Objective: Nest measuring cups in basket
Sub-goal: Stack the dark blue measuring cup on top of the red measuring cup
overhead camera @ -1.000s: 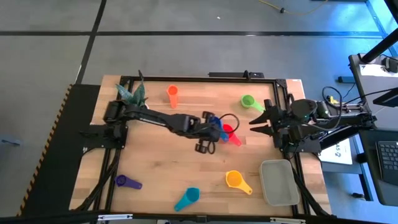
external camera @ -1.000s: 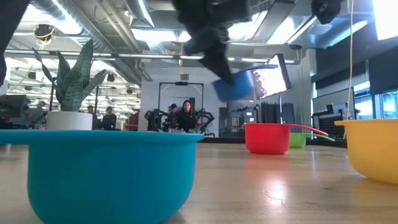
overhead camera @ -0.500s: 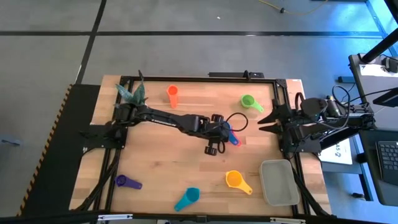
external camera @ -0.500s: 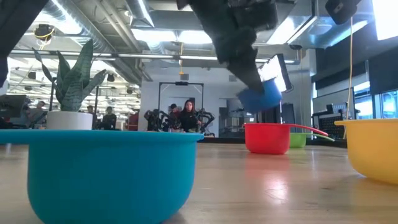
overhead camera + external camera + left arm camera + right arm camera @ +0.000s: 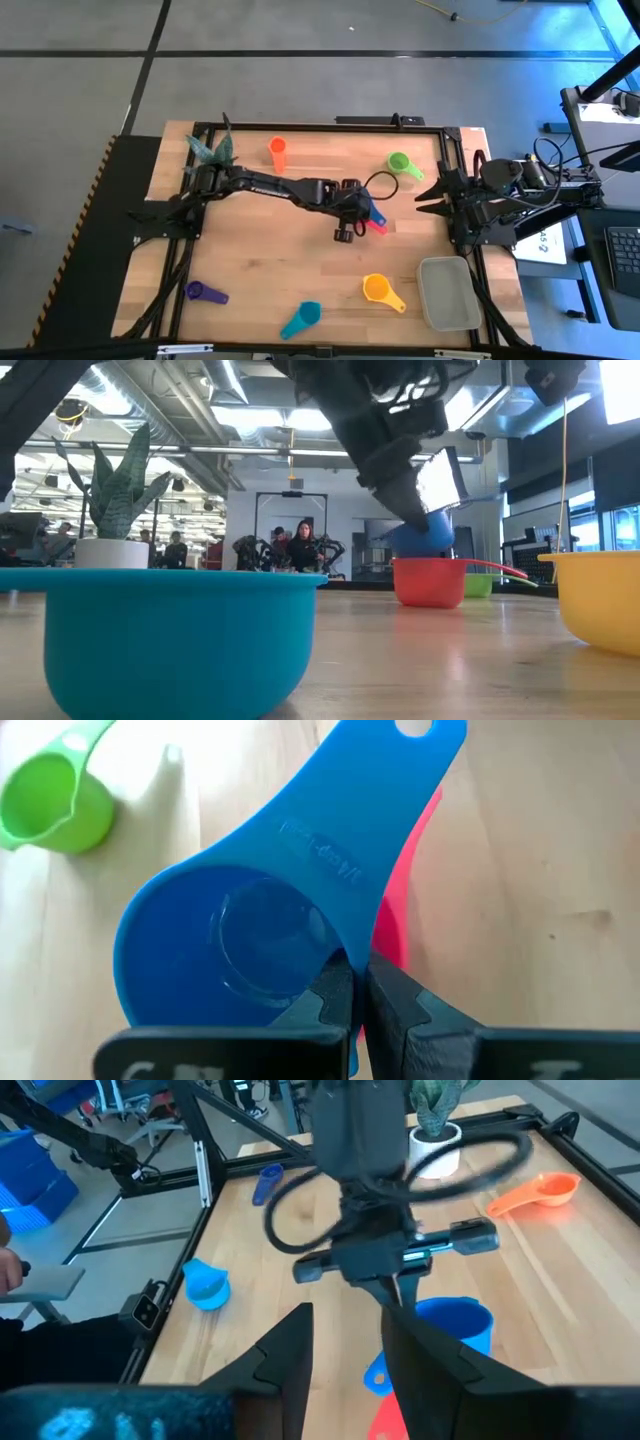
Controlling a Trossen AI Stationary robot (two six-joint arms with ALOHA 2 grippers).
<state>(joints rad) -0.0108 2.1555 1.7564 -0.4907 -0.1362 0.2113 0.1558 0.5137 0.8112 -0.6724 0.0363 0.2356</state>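
Note:
My left gripper [image 5: 358, 216] is shut on the blue cup [image 5: 240, 940] at the table's middle, right over the red cup [image 5: 430, 582]; red shows under the blue handle [image 5: 405, 910]. In the low view the blue bowl [image 5: 420, 540] sits at the red cup's mouth; whether they touch, I cannot tell. The orange [image 5: 277, 152], green [image 5: 400, 164], yellow [image 5: 380, 290], teal [image 5: 302, 318] and purple [image 5: 205, 292] cups rest on the table. The basket [image 5: 448, 292] stands at the near right corner. My right gripper [image 5: 428, 193] waits open near the right edge. My left gripper pinches the blue cup's rim [image 5: 345, 952] where the handle joins the bowl, one finger [image 5: 325, 1000] on the bowl side and one [image 5: 395, 1005] outside. The fingers slant down from above. The cup hangs tilted below them, bowl over the red cup, handle pointing away.
A white plant pot with a spiky plant [image 5: 215, 150] stands at the far left corner. A black metal frame [image 5: 300, 125] runs along the table's edges. Bare wood lies between the red cup and the yellow cup. People stand in the room beyond the table [image 5: 298, 545].
My left gripper has carried the blue cup toward the table's right and down, from beside the red cup to right above its mouth. My right gripper has drawn back a little toward the right edge, still open.

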